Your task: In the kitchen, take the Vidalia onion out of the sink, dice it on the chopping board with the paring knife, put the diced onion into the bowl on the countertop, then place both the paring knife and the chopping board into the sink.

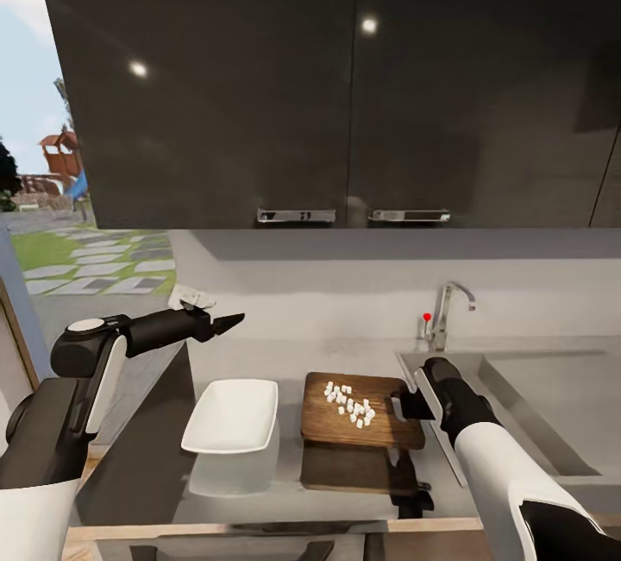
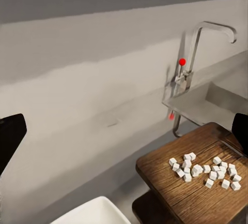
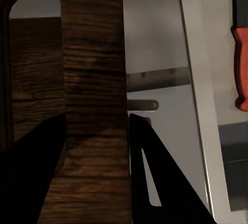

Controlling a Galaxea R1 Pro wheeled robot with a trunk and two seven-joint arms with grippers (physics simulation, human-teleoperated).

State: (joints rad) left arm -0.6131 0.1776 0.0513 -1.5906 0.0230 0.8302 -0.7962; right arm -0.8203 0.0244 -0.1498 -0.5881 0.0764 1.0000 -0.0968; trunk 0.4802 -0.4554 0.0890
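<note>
The chopping board (image 1: 379, 431) is held above the grey countertop (image 1: 250, 362) left of the sink (image 1: 552, 406), with diced onion (image 1: 349, 404) heaped on its middle. My right gripper (image 1: 404, 406) is shut on the board's right short edge. In the right wrist view its fingers (image 3: 155, 182) clamp the wood strip (image 3: 95, 79) beside the slot handle. The board is raised off the counter. The paring knife (image 3: 240, 63) lies past the steel rim, red handle showing. The white bowl (image 1: 231, 414) stands empty left of the board. My left gripper (image 1: 226, 322) hovers open above the bowl.
A curved faucet (image 1: 448, 306) with a red dot stands behind the sink's left corner. Dark upper cabinets (image 1: 345, 86) hang over the counter. The glossy worktop mirrors the board and bowl. A window (image 1: 43, 198) opens onto a garden at the left.
</note>
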